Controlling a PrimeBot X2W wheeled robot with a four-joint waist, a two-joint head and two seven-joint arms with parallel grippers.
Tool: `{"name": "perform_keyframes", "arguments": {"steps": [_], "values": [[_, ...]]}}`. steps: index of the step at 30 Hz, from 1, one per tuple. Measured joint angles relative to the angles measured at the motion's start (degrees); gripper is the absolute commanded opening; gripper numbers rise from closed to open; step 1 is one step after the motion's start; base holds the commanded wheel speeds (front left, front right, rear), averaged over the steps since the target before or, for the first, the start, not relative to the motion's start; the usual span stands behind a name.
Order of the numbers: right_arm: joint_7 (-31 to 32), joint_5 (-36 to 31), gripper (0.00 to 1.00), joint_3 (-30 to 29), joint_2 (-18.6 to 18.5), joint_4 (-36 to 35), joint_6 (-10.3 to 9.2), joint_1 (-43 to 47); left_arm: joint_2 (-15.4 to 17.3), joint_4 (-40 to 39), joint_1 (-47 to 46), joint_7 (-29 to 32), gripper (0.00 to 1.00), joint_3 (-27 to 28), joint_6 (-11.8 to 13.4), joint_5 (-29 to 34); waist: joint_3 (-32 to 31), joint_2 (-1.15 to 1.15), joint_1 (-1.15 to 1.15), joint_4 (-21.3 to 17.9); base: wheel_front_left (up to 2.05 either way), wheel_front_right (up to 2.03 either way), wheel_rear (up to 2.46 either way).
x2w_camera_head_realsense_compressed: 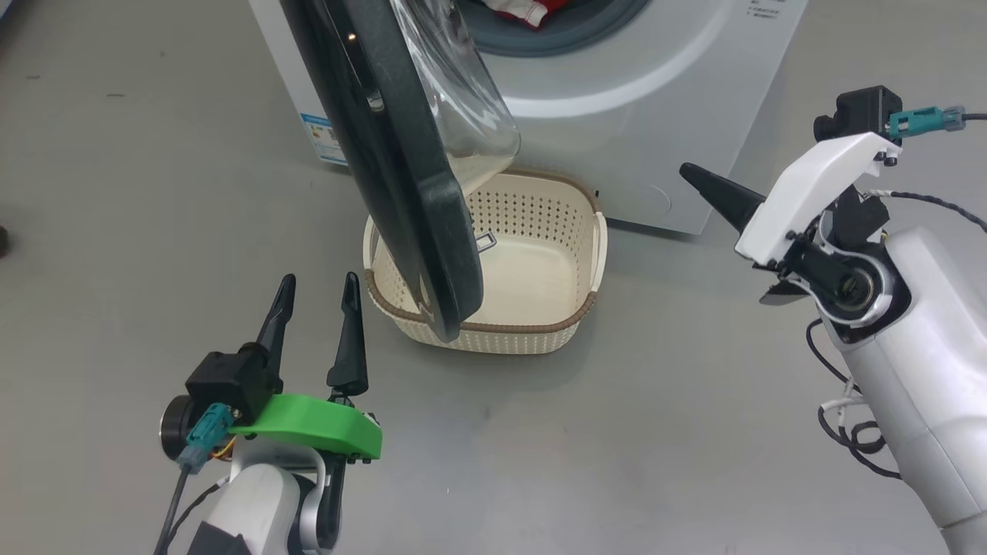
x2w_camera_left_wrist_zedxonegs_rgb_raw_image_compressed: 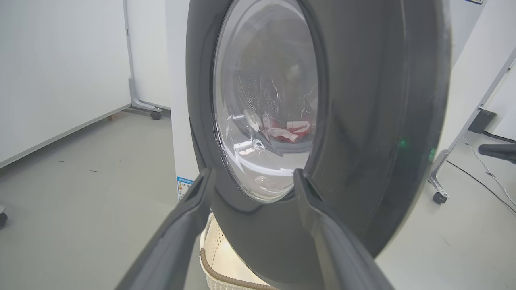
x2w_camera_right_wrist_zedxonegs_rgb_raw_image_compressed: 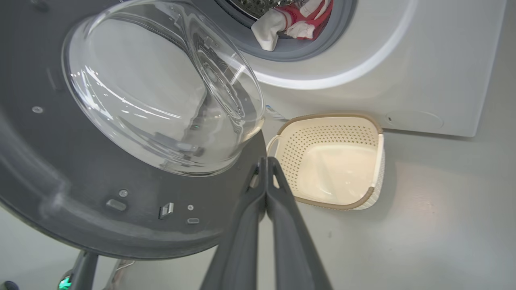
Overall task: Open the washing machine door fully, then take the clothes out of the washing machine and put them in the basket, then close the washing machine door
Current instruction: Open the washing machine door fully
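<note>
The washing machine [x2w_camera_head_realsense_compressed: 617,116] stands at the top, its drum mouth open with the red and white clothes [x2w_camera_head_realsense_compressed: 524,11] inside. The washing machine door [x2w_camera_head_realsense_compressed: 401,193] swings out partway, edge-on, hanging over the cream basket [x2w_camera_head_realsense_compressed: 586,308] on the floor. My left gripper [x2w_camera_head_realsense_compressed: 318,281] is open just left of the door's lower edge, with nothing between its fingers; in the left wrist view the gripper [x2w_camera_left_wrist_zedxonegs_rgb_raw_image_compressed: 254,173] faces the door's outer side [x2w_camera_left_wrist_zedxonegs_rgb_raw_image_compressed: 363,121]. My right gripper [x2w_camera_head_realsense_compressed: 686,171] is shut and empty to the right; in its own view the gripper [x2w_camera_right_wrist_zedxonegs_rgb_raw_image_compressed: 265,161] points at the door's inner rim [x2w_camera_right_wrist_zedxonegs_rgb_raw_image_compressed: 40,181] beside the basket [x2w_camera_right_wrist_zedxonegs_rgb_raw_image_compressed: 334,203].
Grey floor lies all around. White partition panels [x2w_camera_left_wrist_zedxonegs_rgb_raw_image_compressed: 60,80] on casters stand left of the machine. A metal frame leg with a caster [x2w_camera_left_wrist_zedxonegs_rgb_raw_image_compressed: 439,197] and a floor cable are on the right. A blue label [x2w_camera_head_realsense_compressed: 324,139] marks the machine's side.
</note>
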Motion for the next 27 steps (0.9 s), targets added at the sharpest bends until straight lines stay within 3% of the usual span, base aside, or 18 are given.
{"name": "perform_keyframes", "arguments": {"steps": [2,12,15,27], "values": [[-5.5,-8.7,0.00,3.4,-2.8,-1.9,0.16,1.9,0.0,0.3,0.9,0.0,1.00,1.3,0.0,0.2,-1.3,0.00,0.00,-1.4,0.00,0.00,0.00],[-23.7,-27.5,0.00,8.6,-7.7,-7.5,-0.02,8.1,0.2,0.6,4.0,0.0,1.00,5.5,0.0,1.8,-4.6,0.00,0.00,-7.4,0.00,0.00,0.00],[-28.1,-29.6,0.00,8.6,-8.0,-7.5,-0.13,11.0,0.2,0.6,4.7,0.0,1.00,6.3,0.0,1.9,-5.4,0.00,0.00,-9.1,0.00,0.00,0.00],[-42.0,-31.8,0.00,5.1,-7.1,-7.7,-6.73,21.3,0.2,0.6,6.6,0.0,1.00,8.0,-0.1,2.7,-8.2,0.00,0.00,-13.1,0.00,0.00,0.00]]}}
